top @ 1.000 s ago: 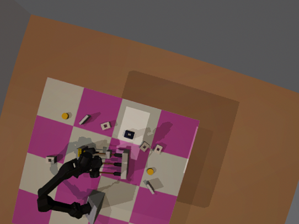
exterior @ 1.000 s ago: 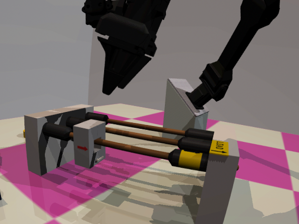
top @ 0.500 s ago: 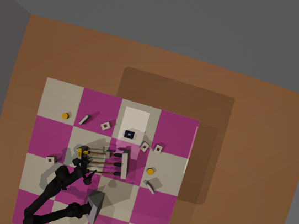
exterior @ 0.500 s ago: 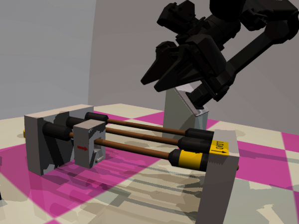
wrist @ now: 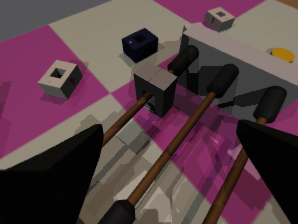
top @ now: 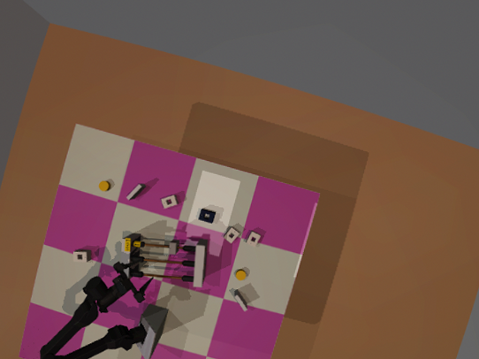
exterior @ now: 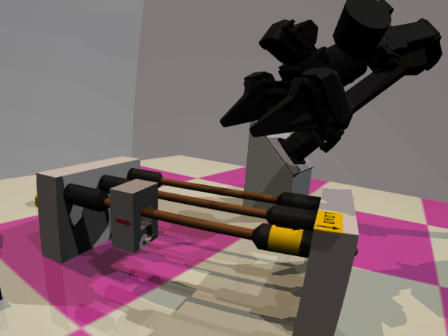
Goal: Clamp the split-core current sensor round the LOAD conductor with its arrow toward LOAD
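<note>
Now the gripper (exterior: 243, 125) is hanging in the air above the table (top: 366, 256), back from the fixture, with its fingers spread wide and holding nothing. In the exterior view it is tilting down toward the rods, in front of the arm's grey wedge-shaped pedestal (exterior: 261, 175).

The grey current sensor (exterior: 134, 220) is sitting closed around the nearest of three copper conductors (exterior: 201, 224), close to the grey end block (exterior: 63, 209) at the far end from the marker. Its red arrow (exterior: 123, 222) is pointing along the rod toward the yellow sleeve (exterior: 285, 239) and the yellow LOAD label (exterior: 328, 221) on the other end block (exterior: 328, 269). In the wrist view the sensor is showing as a grey cube with a seam across its top, wrapping the leftmost rod.

Several small pale cubes with dark holes (top: 169, 201), a dark blue cube (top: 207, 215) and two orange discs (top: 104, 186) are lying scattered on the pink-and-beige checkered mat (top: 91, 154).
</note>
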### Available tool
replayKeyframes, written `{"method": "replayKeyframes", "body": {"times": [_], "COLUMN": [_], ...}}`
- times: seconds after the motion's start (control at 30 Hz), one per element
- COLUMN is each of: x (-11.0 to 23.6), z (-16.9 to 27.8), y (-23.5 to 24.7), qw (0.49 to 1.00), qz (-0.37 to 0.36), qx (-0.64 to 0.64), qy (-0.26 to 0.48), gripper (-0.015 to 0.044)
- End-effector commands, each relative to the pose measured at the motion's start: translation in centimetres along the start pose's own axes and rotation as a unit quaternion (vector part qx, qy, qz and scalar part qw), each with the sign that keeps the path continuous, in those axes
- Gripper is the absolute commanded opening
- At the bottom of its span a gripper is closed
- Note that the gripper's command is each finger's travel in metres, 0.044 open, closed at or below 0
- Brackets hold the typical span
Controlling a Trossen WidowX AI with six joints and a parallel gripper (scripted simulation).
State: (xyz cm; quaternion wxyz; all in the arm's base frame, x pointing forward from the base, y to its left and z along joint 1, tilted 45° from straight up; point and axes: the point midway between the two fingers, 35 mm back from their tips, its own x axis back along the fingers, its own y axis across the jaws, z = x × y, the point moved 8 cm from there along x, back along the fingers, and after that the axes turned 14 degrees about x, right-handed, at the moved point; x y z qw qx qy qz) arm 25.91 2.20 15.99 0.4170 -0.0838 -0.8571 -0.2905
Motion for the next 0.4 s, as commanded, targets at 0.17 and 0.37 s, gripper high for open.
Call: {"method": "replayKeyframes", "body": {"times": [0.17,0.37], "x": [0.0,-0.5], "z": [-0.1,-0.8], "y": [0.1,0.4], "qw": [1.0,0.999], "qz": [-0.003,0.009], "qx": [0.001,-0.008], "qy": [0.001,0.035], "gripper": [0.044,0.044]}}
